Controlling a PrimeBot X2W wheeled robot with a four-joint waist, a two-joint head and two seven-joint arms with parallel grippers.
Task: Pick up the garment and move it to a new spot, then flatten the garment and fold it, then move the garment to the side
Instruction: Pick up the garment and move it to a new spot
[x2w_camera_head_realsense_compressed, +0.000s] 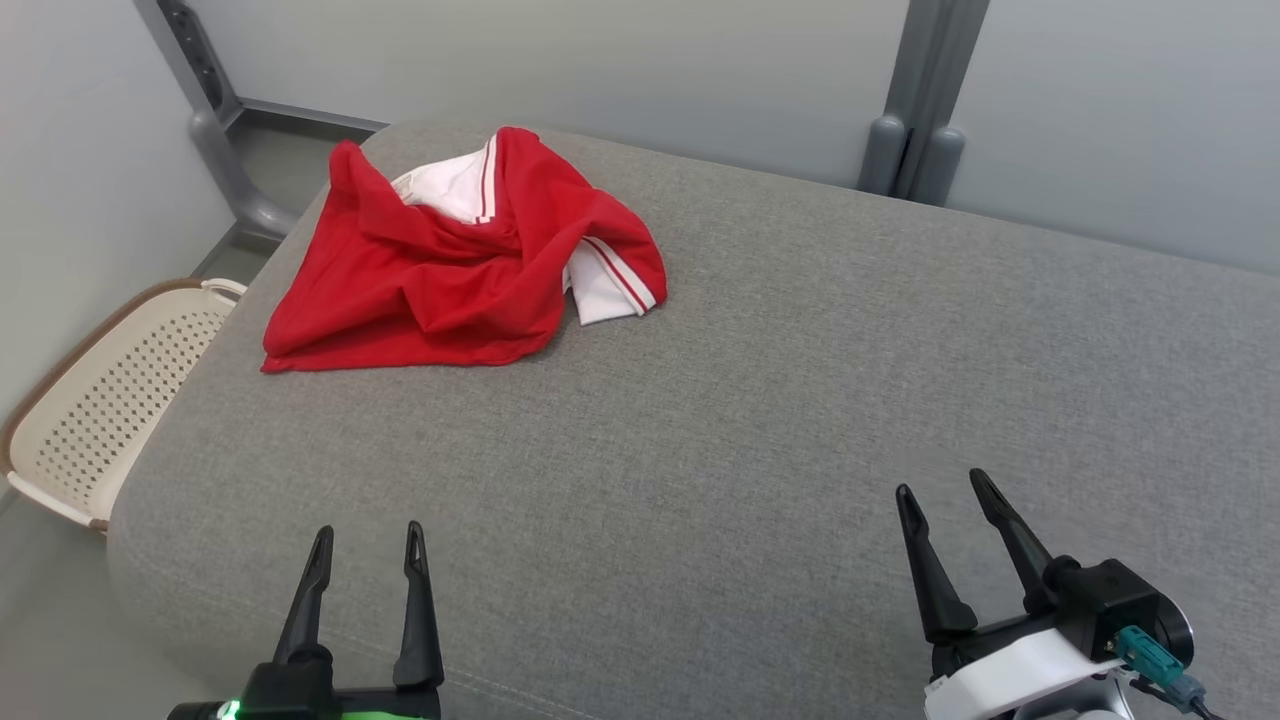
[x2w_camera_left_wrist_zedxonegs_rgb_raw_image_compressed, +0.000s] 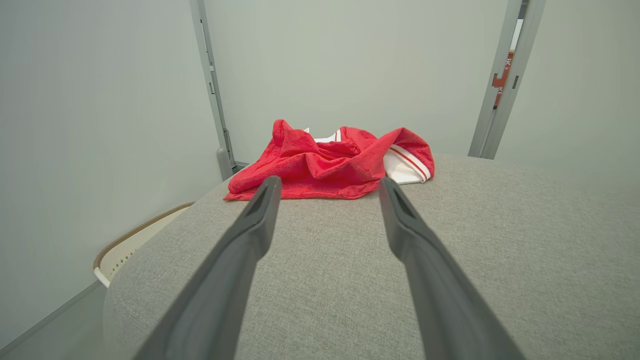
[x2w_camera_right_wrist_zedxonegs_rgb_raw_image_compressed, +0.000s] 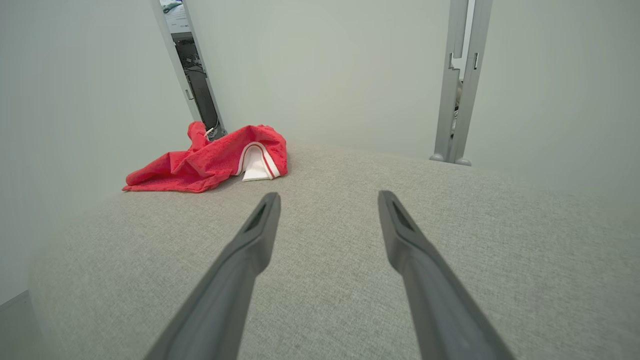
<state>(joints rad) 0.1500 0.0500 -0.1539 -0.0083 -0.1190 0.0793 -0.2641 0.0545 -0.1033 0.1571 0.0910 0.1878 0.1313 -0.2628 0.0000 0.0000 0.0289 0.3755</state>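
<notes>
Lying near cream basket (x2w_camera_head_realsense_compressed: 120, 390), crumpled red garment (x2w_camera_head_realsense_compressed: 450, 285)

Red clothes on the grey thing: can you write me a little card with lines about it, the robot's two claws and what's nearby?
item: red garment with white striped trim, crumpled, unfolded
place: far left of the grey padded surface
left gripper: open, empty, apart from the garment
right gripper: open, empty, farther from the garment
nearby: cream basket with holes, beside the surface's left edge
progress: nothing picked up yet
</notes>
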